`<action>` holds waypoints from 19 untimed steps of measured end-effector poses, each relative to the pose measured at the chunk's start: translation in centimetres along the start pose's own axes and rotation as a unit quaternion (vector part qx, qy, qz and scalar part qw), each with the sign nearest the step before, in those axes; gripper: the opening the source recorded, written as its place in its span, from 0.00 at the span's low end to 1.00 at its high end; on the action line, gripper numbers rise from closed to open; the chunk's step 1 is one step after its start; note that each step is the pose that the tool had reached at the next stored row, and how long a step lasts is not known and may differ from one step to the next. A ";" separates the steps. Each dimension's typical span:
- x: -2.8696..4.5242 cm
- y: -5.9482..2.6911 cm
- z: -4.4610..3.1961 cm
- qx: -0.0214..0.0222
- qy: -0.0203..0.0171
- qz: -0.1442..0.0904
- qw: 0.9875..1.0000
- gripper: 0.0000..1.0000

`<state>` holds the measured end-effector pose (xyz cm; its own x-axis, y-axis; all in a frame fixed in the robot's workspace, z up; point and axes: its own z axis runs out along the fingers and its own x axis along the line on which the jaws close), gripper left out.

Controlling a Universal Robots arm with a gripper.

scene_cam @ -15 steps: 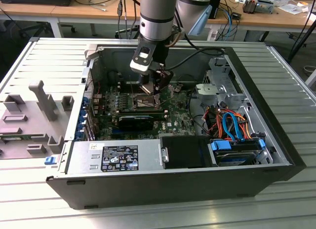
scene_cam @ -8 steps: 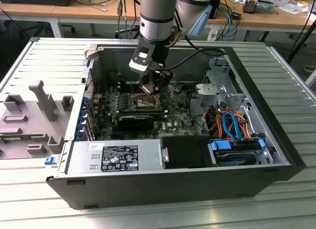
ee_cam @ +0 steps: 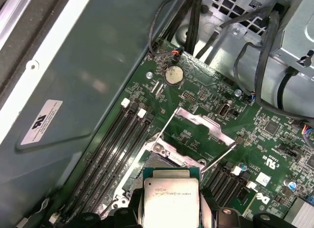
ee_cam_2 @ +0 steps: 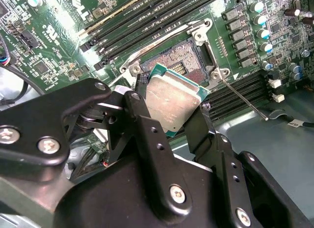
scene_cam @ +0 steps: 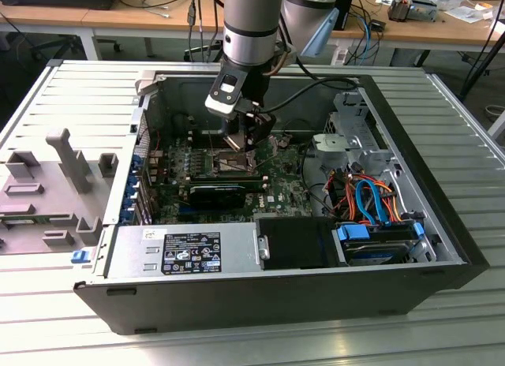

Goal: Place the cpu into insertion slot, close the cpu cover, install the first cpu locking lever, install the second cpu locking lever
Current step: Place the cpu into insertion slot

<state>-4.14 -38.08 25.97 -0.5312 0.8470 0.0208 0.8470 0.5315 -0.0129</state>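
On the slatted metal surface [scene_cam: 442, 319], to the exterior view's left of the tool [scene_cam: 251, 141], lies one grey moulded fixture [scene_cam: 63, 177], well apart from it. Next comes one open computer case [scene_cam: 237, 295], and the arm reaches down into it over the green board [scene_cam: 276, 184]. In both wrist views the tool [ee_cam_2: 167, 107] is closed to the chip's width: its two black fingers [ee_cam_2: 147, 129] press on opposite edges of the single cpu [ee_cam_2: 171, 100], silver-grey top showing and green rim at the edges. The cpu [ee_cam: 169, 201] hangs in the grip just above the one insertion slot [ee_cam_2: 181, 66], overlapping the slot's near edge and not seated in it. In the first wrist view the insertion slot [ee_cam: 142, 171] lies uncovered beneath the tool's [ee_cam: 169, 211] tips, and the one cpu cover [ee_cam: 203, 127], a silvery frame, stands swung open just beyond it. Two thin wire rods flank that frame, both raised: a first locking lever [ee_cam: 166, 125] on one side and a second locking lever [ee_cam: 221, 156] on the other. Farther along the board from the tool sits one round coin cell [ee_cam: 172, 74]. To the exterior view's right of the tool lie a metal drive cage [scene_cam: 355, 133] and a bundle of orange and blue cables [scene_cam: 367, 196].
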 end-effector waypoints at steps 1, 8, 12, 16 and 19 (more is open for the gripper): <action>0.00 0.00 0.00 0.000 0.000 0.002 1.000 0.55; 0.00 0.00 0.03 0.000 0.000 0.011 1.000 0.55; 0.00 0.00 0.04 0.000 0.000 0.017 1.000 0.55; 0.00 0.00 0.06 0.000 0.000 0.023 1.000 0.55; 0.00 0.00 0.06 -0.001 0.000 0.026 1.000 0.55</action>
<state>-4.14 -38.08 25.91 -0.4870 0.8732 0.0208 0.8732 0.4873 -0.0129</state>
